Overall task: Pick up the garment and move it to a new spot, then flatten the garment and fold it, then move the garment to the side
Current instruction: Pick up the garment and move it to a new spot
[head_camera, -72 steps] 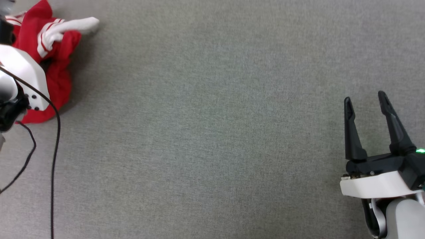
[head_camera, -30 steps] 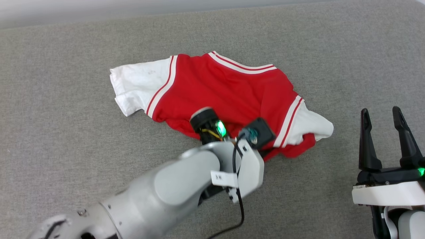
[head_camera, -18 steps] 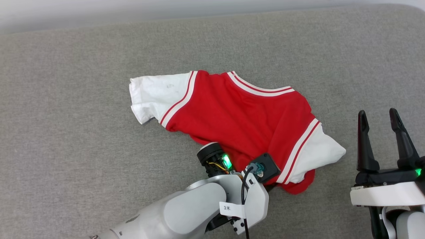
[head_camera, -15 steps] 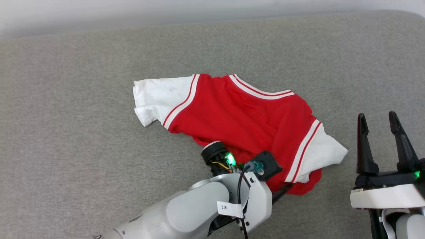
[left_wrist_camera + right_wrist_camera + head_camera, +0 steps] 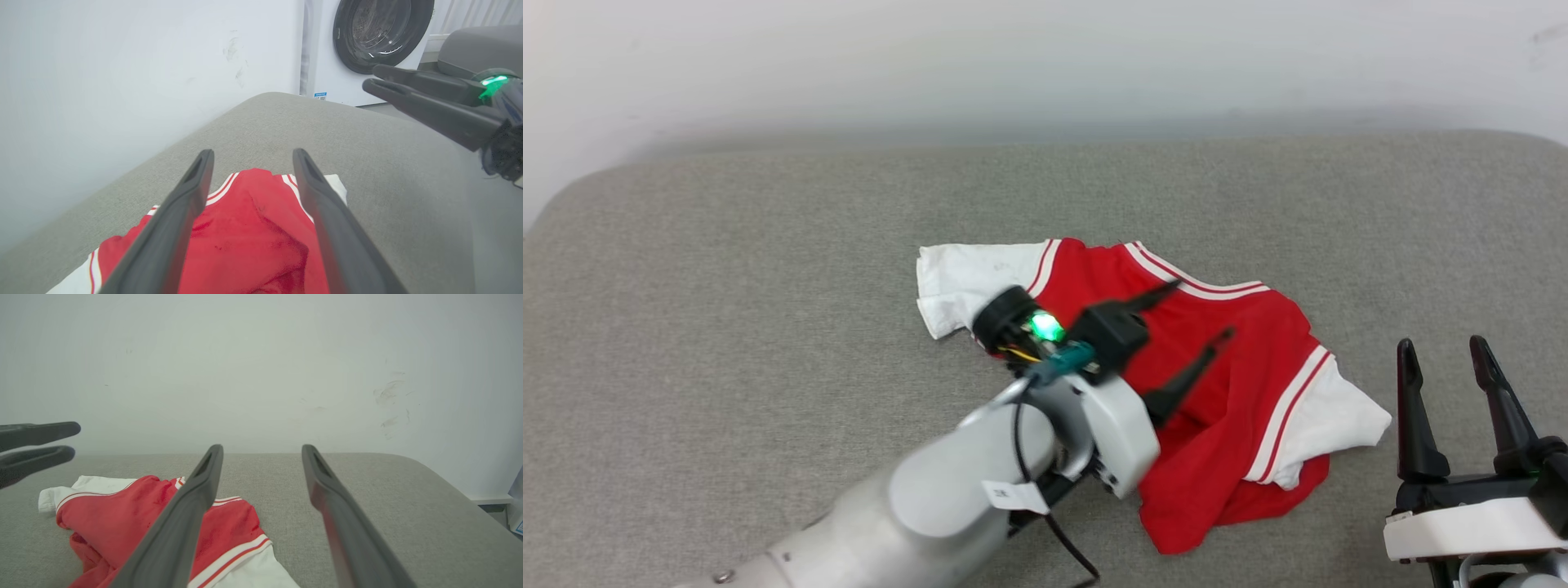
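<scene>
While the garment point(image 5: 1250, 384) lies crumpled on the grey cushion point(image 5: 768, 327), both grippers stand empty.
Left gripper point(image 5: 1201, 310) gapes above its red middle; right gripper point(image 5: 1441, 347), fingers spread, sits at four o'clock.

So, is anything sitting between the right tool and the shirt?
Nothing visible. Only bare grey cushion lies between the right tool and the near edge of the shirt. The left tool, open, is over the shirt's middle, off that line.
</scene>
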### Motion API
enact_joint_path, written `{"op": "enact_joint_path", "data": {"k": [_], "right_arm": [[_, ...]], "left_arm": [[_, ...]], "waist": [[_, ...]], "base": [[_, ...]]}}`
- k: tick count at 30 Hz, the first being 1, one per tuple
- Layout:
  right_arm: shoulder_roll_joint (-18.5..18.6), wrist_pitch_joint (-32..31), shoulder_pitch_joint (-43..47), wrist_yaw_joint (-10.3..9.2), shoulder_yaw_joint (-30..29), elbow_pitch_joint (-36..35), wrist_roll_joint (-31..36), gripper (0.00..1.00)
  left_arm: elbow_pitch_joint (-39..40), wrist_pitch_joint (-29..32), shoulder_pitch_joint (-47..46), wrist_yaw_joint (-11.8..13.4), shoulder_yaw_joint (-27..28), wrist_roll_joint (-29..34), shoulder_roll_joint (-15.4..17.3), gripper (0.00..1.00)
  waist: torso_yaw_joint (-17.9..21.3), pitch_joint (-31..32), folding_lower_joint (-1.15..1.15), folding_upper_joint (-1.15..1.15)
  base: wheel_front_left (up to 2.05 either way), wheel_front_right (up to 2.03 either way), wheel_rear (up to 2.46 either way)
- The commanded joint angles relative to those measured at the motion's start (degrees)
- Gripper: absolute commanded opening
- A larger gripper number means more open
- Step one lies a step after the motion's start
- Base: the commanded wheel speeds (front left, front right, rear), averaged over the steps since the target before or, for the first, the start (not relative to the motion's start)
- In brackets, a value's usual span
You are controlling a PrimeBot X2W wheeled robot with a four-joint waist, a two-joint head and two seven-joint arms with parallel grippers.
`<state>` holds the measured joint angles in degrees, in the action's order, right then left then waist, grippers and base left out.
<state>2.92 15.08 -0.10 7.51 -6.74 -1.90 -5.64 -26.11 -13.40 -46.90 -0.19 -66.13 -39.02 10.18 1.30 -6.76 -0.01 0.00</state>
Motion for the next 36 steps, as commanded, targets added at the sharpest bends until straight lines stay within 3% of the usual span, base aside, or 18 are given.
{"op": "enact_joint_path", "data": {"k": [1, 11, 17, 18, 25, 36], "right_arm": [[-0.07, 0.15, 0.82, -0.04, -0.2, 0.18, -0.06, 1.0], [-0.08, 0.14, 2.24, -0.04, -0.75, 0.78, -0.44, 1.0], [-0.07, 0.14, 2.74, -0.04, -1.18, 0.96, -0.52, 1.0], [-0.07, 0.14, 3.14, -0.04, -1.12, 1.22, -0.52, 1.0], [-0.08, 0.14, 3.86, -0.04, -0.73, 1.9, -1.08, 1.0], [-0.08, 0.14, 5.25, -0.04, -0.51, 2.86, -1.54, 1.0]], "left_arm": [[0.59, -0.99, 1.38, 2.11, 2.07, 0.44, 1.69, 1.0], [9.71, -1.8, 12.34, 12.17, 19.65, 6.21, 10.93, 1.0], [15.65, -1.8, 22.47, 15.41, 32.27, 11.22, 12.92, 1.0], [17.91, -1.81, 27.73, 15.75, 38.13, 13.67, 12.19, 1.0], [20.9, -1.81, 37.94, 14.31, 48.41, 19.7, 8.61, 1.0], [21.55, -1.82, 46.55, 9.47, 56.36, 26.75, 2.87, 1.0]], "waist": [[-1.05, 1.17, 0.01, 0.0], [-2.57, 2.48, 0.01, 0.0], [-3.69, 3.21, 0.01, 0.0], [-4.11, 3.7, 0.01, 0.0], [-4.68, 4.45, 0.01, 0.0], [-4.55, 5.58, 0.01, 0.0]], "base": [[0.0, 0.0, 0.0], [0.0, 0.0, 0.0], [0.0, 0.0, 0.0], [0.0, 0.0, 0.0], [0.0, 0.0, 0.0], [0.0, 0.0, 0.0]]}}
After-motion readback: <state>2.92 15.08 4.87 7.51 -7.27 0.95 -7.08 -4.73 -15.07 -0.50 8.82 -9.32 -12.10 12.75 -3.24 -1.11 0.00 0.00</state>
